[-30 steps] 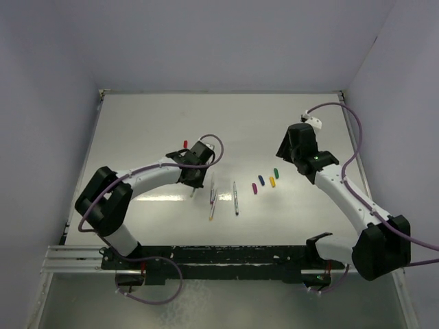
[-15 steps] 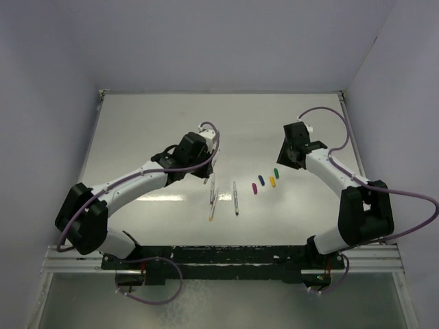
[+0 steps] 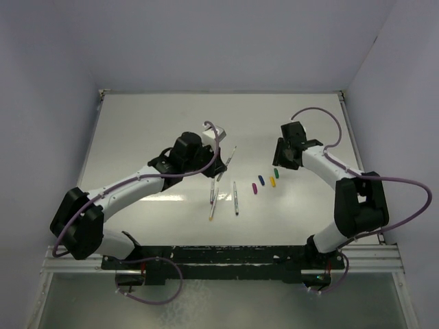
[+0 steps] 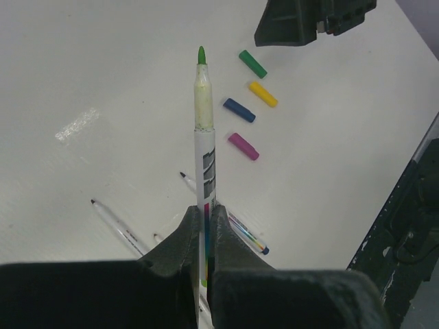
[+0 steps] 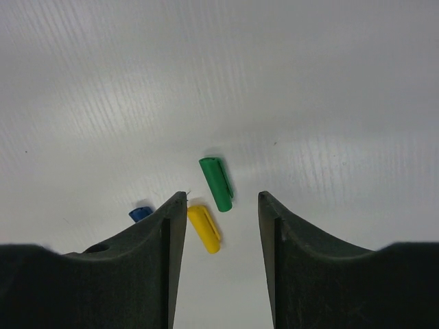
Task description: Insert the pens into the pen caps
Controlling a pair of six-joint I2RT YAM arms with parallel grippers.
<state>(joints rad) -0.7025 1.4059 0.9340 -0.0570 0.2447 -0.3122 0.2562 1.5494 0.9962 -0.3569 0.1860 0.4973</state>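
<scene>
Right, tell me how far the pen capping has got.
Nothing capped: the green plastic cap, yellow cap, blue cap and purple cap lie empty. In hand: the left gripper clamps the green-tipped grey pen; the right gripper hangs open over the green plastic cap. Left: every pen, including the loose pens on the table.

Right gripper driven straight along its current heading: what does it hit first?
Likely the green cap, centred ahead of the open right gripper; the yellow cap sits off to one side. Depth to the table is unclear.
</scene>
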